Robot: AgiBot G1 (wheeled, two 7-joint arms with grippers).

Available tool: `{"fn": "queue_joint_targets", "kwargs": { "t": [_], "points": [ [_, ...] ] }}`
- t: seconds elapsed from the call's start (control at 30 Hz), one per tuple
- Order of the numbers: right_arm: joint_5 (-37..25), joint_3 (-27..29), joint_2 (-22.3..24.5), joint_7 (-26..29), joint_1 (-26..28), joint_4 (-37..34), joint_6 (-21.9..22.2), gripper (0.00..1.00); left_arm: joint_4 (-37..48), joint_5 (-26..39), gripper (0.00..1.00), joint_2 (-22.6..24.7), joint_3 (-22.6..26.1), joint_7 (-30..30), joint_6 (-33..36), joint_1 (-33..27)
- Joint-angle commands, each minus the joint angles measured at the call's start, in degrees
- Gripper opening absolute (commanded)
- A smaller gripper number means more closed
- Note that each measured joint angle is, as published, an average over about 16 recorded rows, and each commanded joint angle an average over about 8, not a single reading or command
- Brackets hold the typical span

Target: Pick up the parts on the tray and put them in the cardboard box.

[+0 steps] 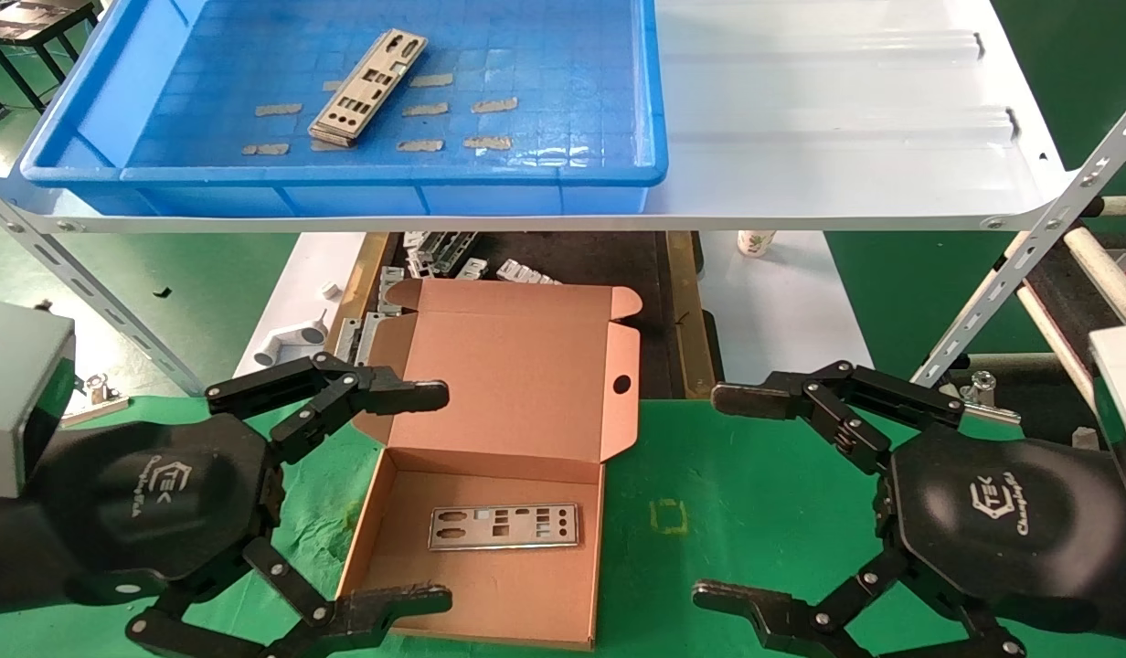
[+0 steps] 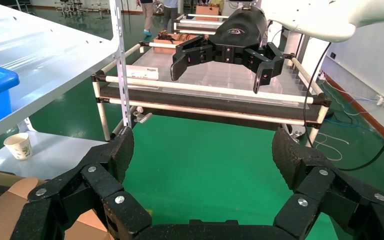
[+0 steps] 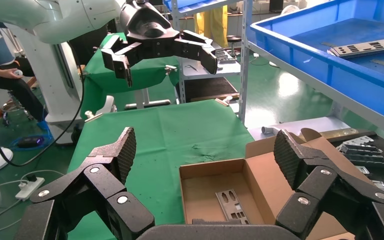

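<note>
A silver punched plate lies flat inside the open cardboard box; more plates sit stacked in the blue tray. Left gripper and right gripper, both marked "TEK", gape wide, empty.

White metal shelf up top. Green mat covers the counter. Paper cup under the shelf, grey brackets behind, small yellow square mark on the mat.
</note>
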Motion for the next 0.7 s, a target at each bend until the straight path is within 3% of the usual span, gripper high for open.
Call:
{"fn": "queue_joint_targets", "kwargs": {
  "t": [0.03, 0.37, 0.4, 0.47, 0.63, 0.7],
  "points": [
    [0.0, 0.0, 0.0, 0.0, 0.0, 0.0, 0.0, 1.0, 0.0, 0.0, 1.0, 0.0, 0.0, 0.0, 0.0, 0.0],
    [0.0, 0.0, 0.0, 0.0, 0.0, 0.0, 0.0, 1.0, 0.0, 0.0, 1.0, 0.0, 0.0, 0.0, 0.0, 0.0],
    [0.0, 0.0, 0.0, 0.0, 0.0, 0.0, 0.0, 0.96, 0.0, 0.0, 1.0, 0.0, 0.0, 0.0, 0.0, 0.0],
    [0.0, 0.0, 0.0, 0.0, 0.0, 0.0, 0.0, 0.77, -0.03, -0.01, 1.0, -0.01, -0.01, -0.02, 0.0, 0.01],
    [0.0, 0.0, 0.0, 0.0, 0.0, 0.0, 0.0, 0.15, 0.1, -0.12, 1.0, 0.08, -0.08, -0.19, -0.32, -0.09],
    [0.0, 0.0, 0.0, 0.0, 0.0, 0.0, 0.0, 0.01, 0.27, -0.06, 1.0, 0.29, -0.2, -0.46, -1.19, -0.37]
  ]
}}
